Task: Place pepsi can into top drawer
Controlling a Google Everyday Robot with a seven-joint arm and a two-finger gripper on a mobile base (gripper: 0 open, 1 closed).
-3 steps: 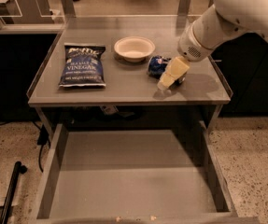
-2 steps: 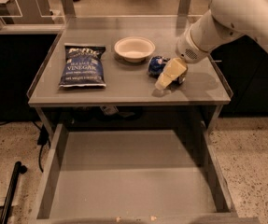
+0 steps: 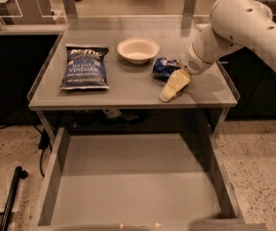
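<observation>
**Camera view.** The small dark-blue metal pepsi can (image 3: 163, 67) lies on its side on the grey tabletop (image 3: 128, 91), toward the right rim. It sits between the round white bowl (image 3: 138, 50) and the wrist of the white arm. The cream gripper (image 3: 169, 93) points down at the tabletop just beside the can, on the near side, with its tip close to the front edge. Whether it is open or closed cannot be told. It does not appear to have hold of the can.

**Step in hand (judged): acquire the can.** Set the gripper across the can's round body, not its ends. Centre it before closing, because a can on its side is likely to roll.

**Edges and open room.**
- The flat blue chip bag (image 3: 84, 67) lies well apart to the left.
- The raised right rim runs close beside the arm.
- The wide grey metal top drawer (image 3: 128, 186) stands pulled out below the front edge, with its bottom bare.
- Carry the can over the front edge and lower it between the low side walls.
</observation>
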